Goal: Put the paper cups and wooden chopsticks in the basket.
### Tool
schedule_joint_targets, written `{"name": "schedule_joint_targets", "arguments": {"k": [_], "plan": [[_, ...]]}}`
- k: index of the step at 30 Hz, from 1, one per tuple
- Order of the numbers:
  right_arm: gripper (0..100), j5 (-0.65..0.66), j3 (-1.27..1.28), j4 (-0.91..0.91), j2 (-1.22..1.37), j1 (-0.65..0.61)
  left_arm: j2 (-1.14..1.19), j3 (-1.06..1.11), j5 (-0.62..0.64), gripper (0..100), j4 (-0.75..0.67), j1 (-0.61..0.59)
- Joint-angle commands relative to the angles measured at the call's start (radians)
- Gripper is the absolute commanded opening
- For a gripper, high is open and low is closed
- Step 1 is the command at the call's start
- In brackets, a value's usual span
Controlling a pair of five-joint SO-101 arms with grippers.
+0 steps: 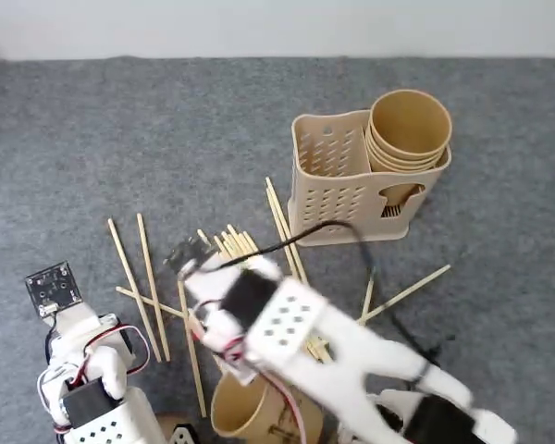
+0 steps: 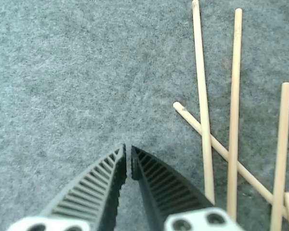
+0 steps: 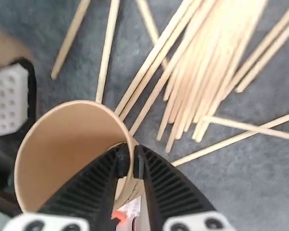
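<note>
A beige perforated basket (image 1: 338, 199) stands at the back right, with a stack of paper cups (image 1: 409, 125) in its right compartment. Wooden chopsticks (image 1: 150, 277) lie scattered on the grey carpet, and a denser bunch (image 3: 207, 72) lies in front of the basket. My right gripper (image 3: 129, 161) is shut on the rim of a loose paper cup (image 3: 62, 149), one finger inside the wall and one outside. That cup (image 1: 245, 416) sits near the front edge under the right arm. My left gripper (image 2: 127, 154) is shut on nothing, low over bare carpet beside several chopsticks (image 2: 202, 96).
The left arm reaches in at the front left. A black cable (image 1: 370, 264) runs from the right arm across the chopsticks just in front of the basket. Bare carpet stretches across the back left.
</note>
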Motion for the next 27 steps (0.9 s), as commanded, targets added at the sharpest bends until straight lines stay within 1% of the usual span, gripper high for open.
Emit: {"name": "schedule_joint_targets", "arguments": {"k": [1,5,10,13,18,21,24,27], "plan": [[0.7,0.054,-0.094,0.044,-0.142,0.110,-0.014,-0.012,0.000,2,-0.003,-0.005],[0.7,0.106,-0.250,0.042,-0.217,0.226,-0.014,-0.012,0.000,2,-0.003,-0.005],[0.7,0.172,-0.546,0.038,-0.226,0.371,-0.014,-0.012,0.000,2,-0.003,-0.005],[0.7,0.207,-0.703,0.008,-0.193,0.479,-0.014,-0.012,0.000,2,-0.003,-0.005],[0.8,0.210,-0.896,-0.051,-0.077,0.659,-0.014,-0.012,0.000,2,-0.003,-0.005],[0.8,0.204,-0.961,-0.137,-0.022,0.753,-0.014,-0.012,0.000,2,-0.003,-0.005],[0.8,0.203,-0.970,-0.263,0.015,0.834,-0.014,-0.012,0.000,2,-0.003,-0.005],[0.8,0.153,-0.968,-0.367,0.050,0.908,-0.014,-0.012,0.000,2,-0.003,-0.005]]}}
